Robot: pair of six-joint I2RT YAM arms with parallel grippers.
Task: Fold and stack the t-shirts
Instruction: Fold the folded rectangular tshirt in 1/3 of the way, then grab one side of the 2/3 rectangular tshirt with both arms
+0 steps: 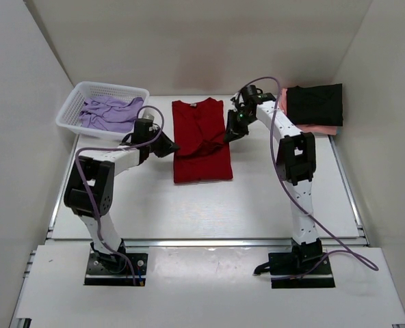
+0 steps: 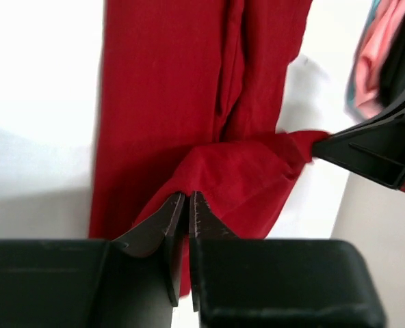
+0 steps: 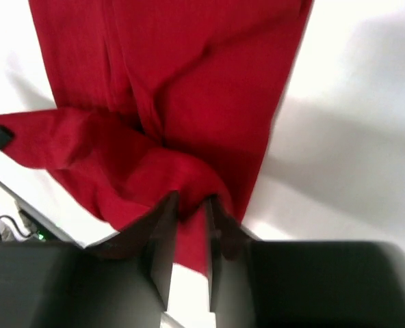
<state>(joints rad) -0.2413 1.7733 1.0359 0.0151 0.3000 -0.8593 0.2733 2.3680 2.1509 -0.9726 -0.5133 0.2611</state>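
A white basket (image 1: 113,86) sits at the far left corner of the table (image 1: 189,205), with the lavender shirt (image 1: 108,113) crumpled inside it. At the far right the black shirt (image 1: 315,102) lies folded on the pink shirt (image 1: 319,129), which shows only as a strip along the near and left edges. Between them, mid-table, lies the red shirt (image 1: 201,164), collar away from the arms, its sides turned in to make a narrow panel.

The left gripper (image 2: 187,199) has its fingers pressed together on a fold of red cloth at the shirt's left edge. The right gripper (image 3: 189,203) pinches a bunch of the same cloth at the right edge. A band of red stretches across the shirt between them.

From above, the dark fingers cover both edges of the shirt where they grip. The shirt is held about halfway between collar and hem. Both wrist views cut off the collar, and the pink and black stack is only a blur at the left wrist view's top right.
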